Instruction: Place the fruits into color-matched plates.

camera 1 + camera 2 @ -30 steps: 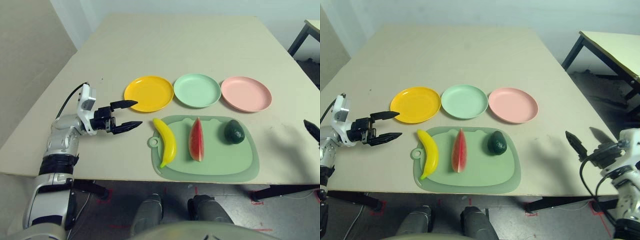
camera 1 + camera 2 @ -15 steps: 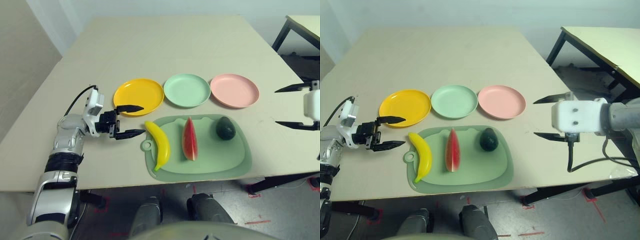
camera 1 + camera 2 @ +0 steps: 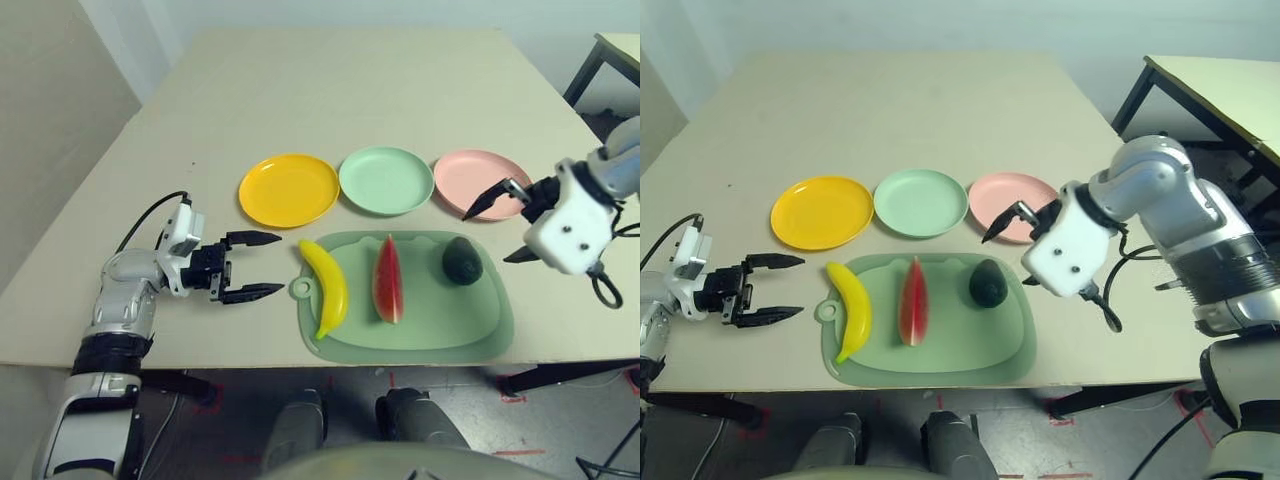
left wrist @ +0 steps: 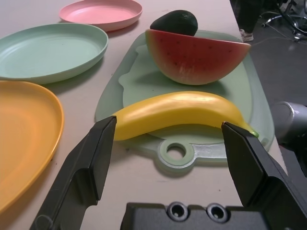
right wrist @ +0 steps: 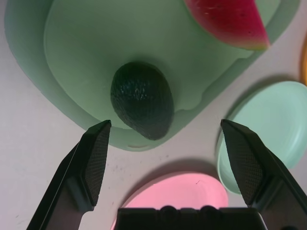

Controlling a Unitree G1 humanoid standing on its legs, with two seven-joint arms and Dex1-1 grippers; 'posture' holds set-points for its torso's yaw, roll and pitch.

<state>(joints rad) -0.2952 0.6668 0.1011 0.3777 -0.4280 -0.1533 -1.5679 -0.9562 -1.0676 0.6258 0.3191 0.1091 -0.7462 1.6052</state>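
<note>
The right gripper (image 3: 502, 222), jaws wide and empty, hovers at the avocado's (image 3: 463, 262) three o'clock; closing off-centre could roll it off the mat (image 3: 440, 320).

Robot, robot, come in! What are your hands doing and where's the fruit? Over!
Left gripper open, beside banana. Right gripper open, above avocado. Banana, watermelon, avocado all on green mat; plates empty. Nothing in the way.
</note>
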